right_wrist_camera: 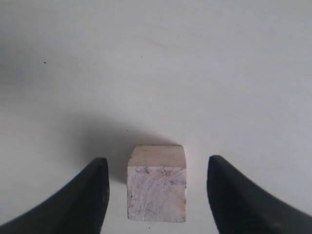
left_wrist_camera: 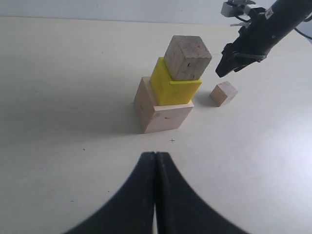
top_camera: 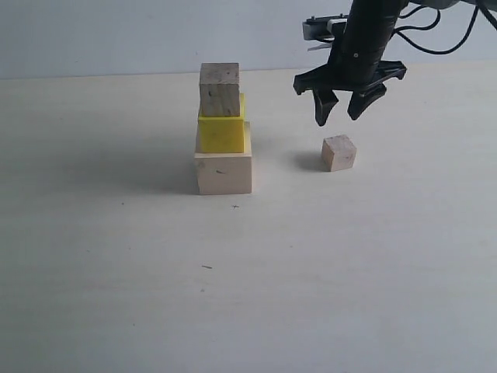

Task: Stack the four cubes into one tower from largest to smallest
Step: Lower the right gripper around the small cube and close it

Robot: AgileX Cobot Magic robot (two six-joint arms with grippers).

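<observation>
You have open table (top_camera: 116,256) on all sides of the work: bare surface in front of the stack, to its left, and on the right beyond the loose cube. The table's far edge runs along the wall (top_camera: 116,31) behind the stack, with clear surface between them.

The tower (top_camera: 222,132) has three tiers. The large cube (top_camera: 223,172) is at the bottom, the yellow cube (top_camera: 221,134) is on it, and the grainy cube (top_camera: 219,89) is on top. In the left wrist view the grainy cube is twisted a little against the yellow one.

The small cube (top_camera: 339,152) rests on the table to the right of the tower, with a clear gap between them.

Your right gripper (top_camera: 339,115) hovers above the small cube with its jaws spread wide and nothing in them. In the right wrist view the cube lies between the two fingers (right_wrist_camera: 95,200), with room on each side and no contact.

Your left gripper (left_wrist_camera: 155,161) has its jaws pressed together with nothing between them. It sits well back from the tower, which stands ahead of it across bare table.
</observation>
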